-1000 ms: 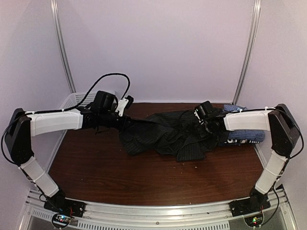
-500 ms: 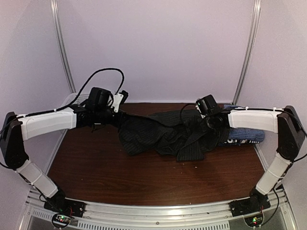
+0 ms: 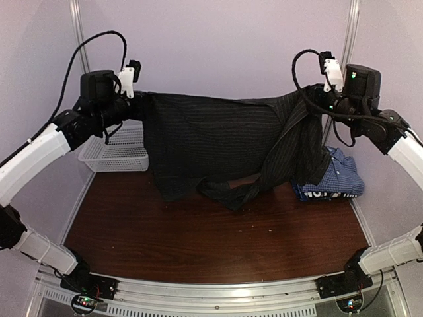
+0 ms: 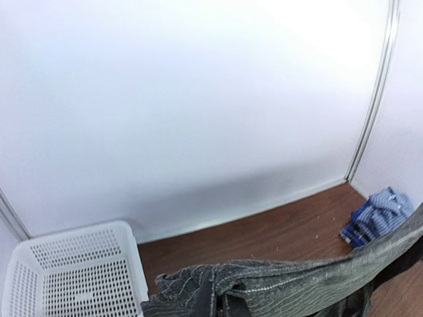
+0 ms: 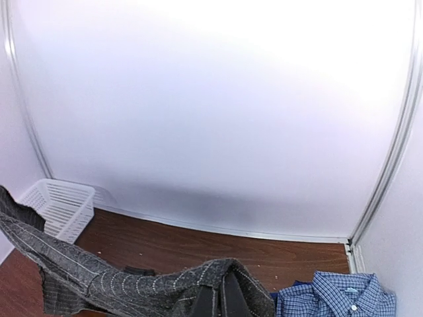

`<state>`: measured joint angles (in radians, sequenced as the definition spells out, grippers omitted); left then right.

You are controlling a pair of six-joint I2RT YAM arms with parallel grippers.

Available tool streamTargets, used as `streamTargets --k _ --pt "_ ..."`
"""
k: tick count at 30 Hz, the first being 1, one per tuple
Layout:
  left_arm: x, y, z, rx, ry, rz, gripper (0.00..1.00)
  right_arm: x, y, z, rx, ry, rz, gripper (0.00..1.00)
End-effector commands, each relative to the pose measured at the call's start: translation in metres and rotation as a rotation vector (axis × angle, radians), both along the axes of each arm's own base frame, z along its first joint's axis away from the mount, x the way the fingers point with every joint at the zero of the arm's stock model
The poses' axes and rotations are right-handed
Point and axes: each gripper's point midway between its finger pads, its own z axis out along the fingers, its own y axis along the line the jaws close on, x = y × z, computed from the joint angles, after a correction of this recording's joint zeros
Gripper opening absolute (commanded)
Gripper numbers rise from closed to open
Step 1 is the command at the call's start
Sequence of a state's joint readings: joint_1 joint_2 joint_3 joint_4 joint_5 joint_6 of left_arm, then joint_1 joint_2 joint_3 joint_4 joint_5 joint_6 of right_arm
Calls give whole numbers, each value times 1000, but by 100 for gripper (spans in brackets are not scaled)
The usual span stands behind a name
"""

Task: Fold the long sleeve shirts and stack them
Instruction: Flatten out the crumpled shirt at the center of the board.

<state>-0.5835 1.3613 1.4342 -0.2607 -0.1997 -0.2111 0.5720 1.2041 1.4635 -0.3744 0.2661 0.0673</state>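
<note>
The left claw (image 3: 139,105) is clamping the left end of the black pinstriped shirt (image 3: 211,139), and the right claw (image 3: 316,105) is clamping its right end. The shirt is hanging spread between them above the far half of the table (image 3: 198,244), one long part drooping low. A folded checked shirt (image 3: 340,173) is lying at the far right and a white basket (image 3: 119,157) is sitting at the far left.

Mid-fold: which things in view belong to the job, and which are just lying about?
Job:
- black shirt, held up between left gripper and right gripper
- checked shirt, folded
- navy shirt, under it

Lying about:
- basket
- table
</note>
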Motion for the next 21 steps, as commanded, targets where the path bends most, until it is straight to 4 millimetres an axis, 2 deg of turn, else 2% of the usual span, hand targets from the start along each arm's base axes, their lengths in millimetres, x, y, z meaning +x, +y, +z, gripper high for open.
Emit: streamTargets --k 1,4,7,9,11,16,21 --pt "-28 1 82 -83 -148 -98 0 -21 22 21 70 21 172 0" --pt "-54 -8 106 -124 -184 -225 0 -43 32 38 103 18 285 0" --pt "-85 -8 127 -166 -218 -320 0 -68 39 57 138 6 395 0" --pt "-104 -4 140 -192 -239 -364 0 -92 42 76 168 -14 486 0" --pt "-126 1 154 -221 -261 -409 0 -120 42 103 214 -56 581 0" --pt "-187 17 184 -324 -312 -534 0 -196 30 155 333 -165 790 0" --pt "-247 34 204 -420 -381 -675 0 -247 14 176 418 -221 908 0"
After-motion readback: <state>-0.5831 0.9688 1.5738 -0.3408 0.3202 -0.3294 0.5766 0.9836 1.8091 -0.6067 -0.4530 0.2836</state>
